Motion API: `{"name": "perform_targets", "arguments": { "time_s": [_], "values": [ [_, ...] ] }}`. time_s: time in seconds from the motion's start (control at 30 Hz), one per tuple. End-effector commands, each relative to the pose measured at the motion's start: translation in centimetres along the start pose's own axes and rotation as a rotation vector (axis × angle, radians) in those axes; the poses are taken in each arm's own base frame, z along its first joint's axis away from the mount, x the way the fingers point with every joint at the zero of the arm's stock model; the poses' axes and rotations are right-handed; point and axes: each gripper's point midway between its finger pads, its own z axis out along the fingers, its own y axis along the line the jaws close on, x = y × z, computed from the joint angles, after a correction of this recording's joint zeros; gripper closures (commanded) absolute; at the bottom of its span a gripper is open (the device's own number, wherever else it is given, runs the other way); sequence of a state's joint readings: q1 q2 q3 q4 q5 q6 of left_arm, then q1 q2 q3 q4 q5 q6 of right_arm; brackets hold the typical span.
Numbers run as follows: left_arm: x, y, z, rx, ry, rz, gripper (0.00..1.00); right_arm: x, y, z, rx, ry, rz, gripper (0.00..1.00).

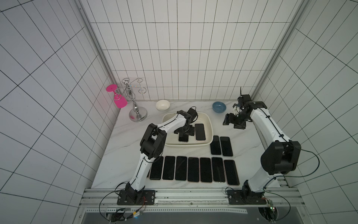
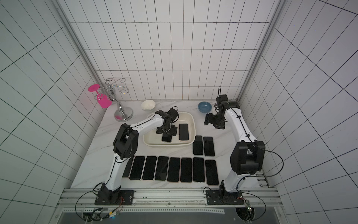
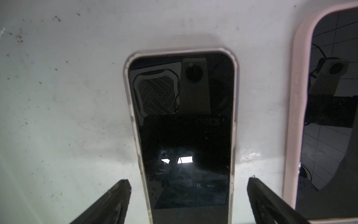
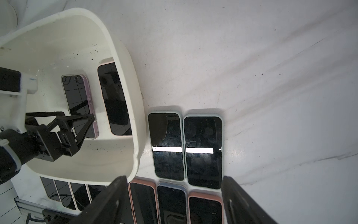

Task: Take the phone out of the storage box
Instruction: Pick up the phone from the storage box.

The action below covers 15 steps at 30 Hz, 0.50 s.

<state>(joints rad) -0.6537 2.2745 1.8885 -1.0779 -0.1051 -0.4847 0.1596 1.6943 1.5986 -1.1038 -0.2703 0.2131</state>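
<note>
Top views, near edge: row of phones [image 1: 193, 169] lying face up, side by side on table [image 1: 126, 147]; leftmost one partly behind left arm, count unsure.
Right wrist view, same row: only parts show, rest cut off or behind box or own fingers [image 4: 114, 194].
Pair of phones [image 1: 226, 146]: flat on table, side by side, just right of storage box [image 1: 203, 117], by its near right corner.
Phone [image 1: 183, 139]: inside storage box, left half, flat, screen up; mostly hidden under gripper in both top views.
Left gripper [image 3: 188, 181]: low over phone [image 3: 184, 126], fingers spread wide, one along each long side, a gap on both sides, gripping nothing; those gaps show only in left wrist view.
Second phone [image 1: 200, 131]: in box, right of the first, apart from it; cut off in left wrist view.
Right gripper [image 1: 232, 123]: above table right of box; right wrist view shows fingers well apart, nothing between.
Far edge, top views: white bowl [image 1: 162, 105], blue bowl [image 1: 219, 107], metal rack [image 1: 135, 108] with pink glass [image 1: 120, 101] hanging upside down.
</note>
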Motion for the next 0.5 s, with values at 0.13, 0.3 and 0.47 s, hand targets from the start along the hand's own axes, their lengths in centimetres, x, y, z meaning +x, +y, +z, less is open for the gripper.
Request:
{"name": "perform_targets", "arguments": {
  "time_s": [0.13,0.3,0.47],
  "values": [
    [1.5,0.9,2.4,-0.042,0.064,-0.025,0.02,-0.6,0.9,-0.2,-0.022,0.002,-0.037,0.20],
    [1.8,0.3,2.8,0.003,0.080,-0.017,0.10,-0.7,1.2,0.1,-0.035,0.011,-0.038,0.20],
    [1.6,0.5,2.5,0.030,0.083,-0.026,0.25,-0.7,1.6,0.3,-0.047,0.021,-0.040,0.20]
  ]
}}
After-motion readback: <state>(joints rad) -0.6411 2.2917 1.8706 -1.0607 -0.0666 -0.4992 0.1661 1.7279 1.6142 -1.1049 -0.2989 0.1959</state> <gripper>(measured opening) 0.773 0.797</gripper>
